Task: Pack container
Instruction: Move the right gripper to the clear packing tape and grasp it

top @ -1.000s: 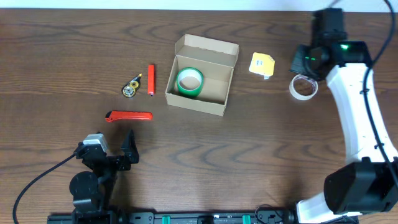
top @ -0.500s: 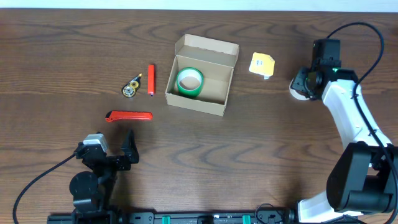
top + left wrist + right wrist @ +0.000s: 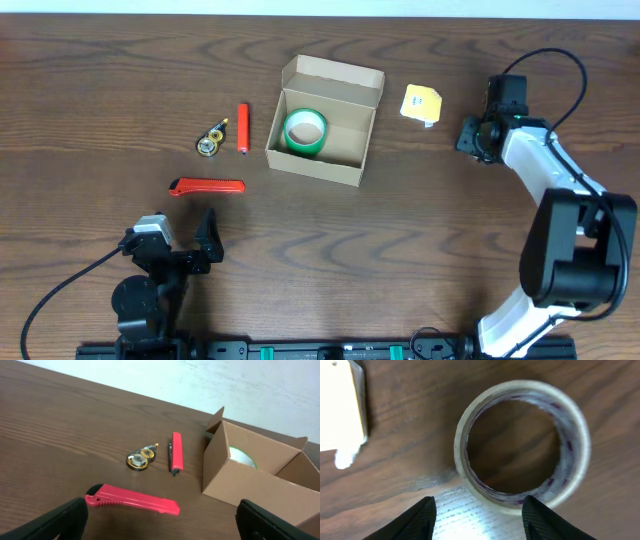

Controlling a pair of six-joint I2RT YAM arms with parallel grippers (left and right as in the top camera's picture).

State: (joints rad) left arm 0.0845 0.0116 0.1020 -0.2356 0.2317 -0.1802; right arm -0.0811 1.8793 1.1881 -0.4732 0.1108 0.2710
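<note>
The container (image 3: 352,92) is an open tan cardboard box at mid-table with a green tape roll (image 3: 305,132) inside; the left wrist view shows the container (image 3: 260,482) with the green roll (image 3: 243,457) peeking over its wall. My right gripper (image 3: 476,138) hangs low to the right of it, open, just above a clear tape roll (image 3: 577,450) lying flat. One fingertip stands over the roll's near rim, the other outside it to the left, and nothing is held. The arm hides that roll from overhead. My left gripper (image 3: 190,252) rests wide open near the front edge.
A red utility knife (image 3: 207,186) lies left of the box, just ahead of the left gripper (image 3: 160,527). A red stapler (image 3: 243,128) and a small tape dispenser (image 3: 211,140) lie beyond it. A yellow pad (image 3: 421,104) sits between the box and the right gripper.
My right gripper has gone from shut to open and come down and leftward over the clear tape roll, now covered in the overhead view. The left arm has not moved.
</note>
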